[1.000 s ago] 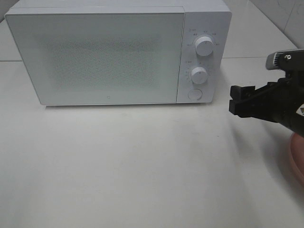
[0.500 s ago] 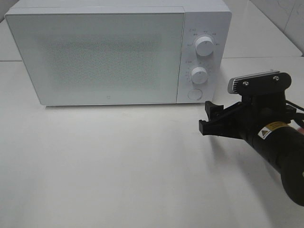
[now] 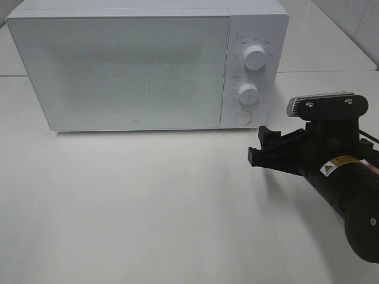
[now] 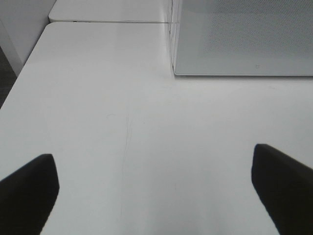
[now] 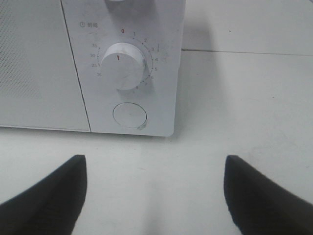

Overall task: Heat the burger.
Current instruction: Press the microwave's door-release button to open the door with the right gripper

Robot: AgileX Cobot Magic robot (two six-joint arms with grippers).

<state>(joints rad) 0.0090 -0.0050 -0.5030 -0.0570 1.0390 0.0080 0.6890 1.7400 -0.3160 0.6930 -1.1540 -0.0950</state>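
Exterior high view: white microwave (image 3: 136,65) sits at 12 o'clock on the surface (image 3: 148,207), door shut.
Right hand (image 3: 259,146): in at 3 o'clock, jaws spread wide with nothing between them. Its tips aim toward 10 o'clock at the control panel and stay clear of it.
Right wrist view: round button (image 5: 129,115) dead ahead, lower dial (image 5: 123,65) just above it.
Left hand (image 4: 156,188): spread wide, empty, over the surface, the microwave's door corner ahead.
Burger: not in sight from any camera, so its spot can't be told.
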